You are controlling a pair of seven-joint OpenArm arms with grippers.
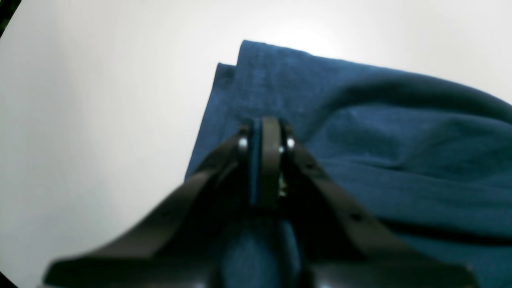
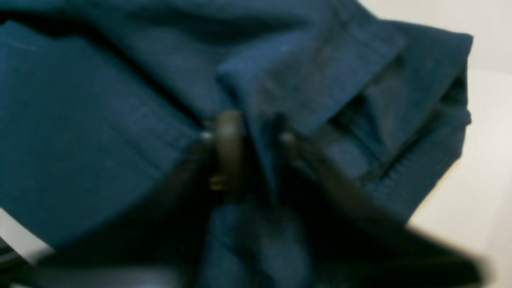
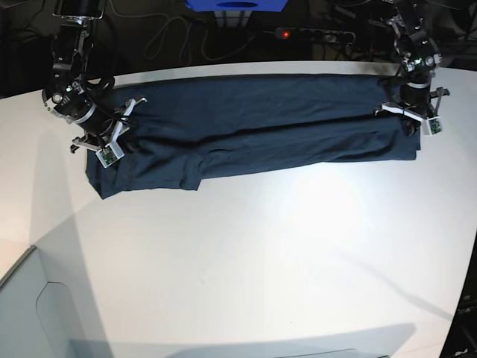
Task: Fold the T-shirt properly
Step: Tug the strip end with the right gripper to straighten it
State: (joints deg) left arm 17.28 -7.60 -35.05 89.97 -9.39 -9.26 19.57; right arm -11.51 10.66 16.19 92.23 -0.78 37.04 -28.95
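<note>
The dark navy T-shirt [image 3: 253, 127] lies folded lengthwise into a long band across the far part of the white table [image 3: 246, 253]. In the base view my right gripper [image 3: 112, 142] holds the band's left end and my left gripper [image 3: 412, 119] holds its right end. The left wrist view shows my left gripper [image 1: 266, 128] shut on a thin layer of the T-shirt [image 1: 380, 140] near a hemmed corner. My right gripper [image 2: 256, 128] is shut on bunched folds of the T-shirt [image 2: 80, 120], blurred in the right wrist view.
A blue box [image 3: 235, 4], a power strip with a red light [image 3: 283, 33] and cables lie beyond the table's far edge. A pale grey panel [image 3: 30, 313] stands at the near left corner. Bare tabletop spreads in front of the shirt.
</note>
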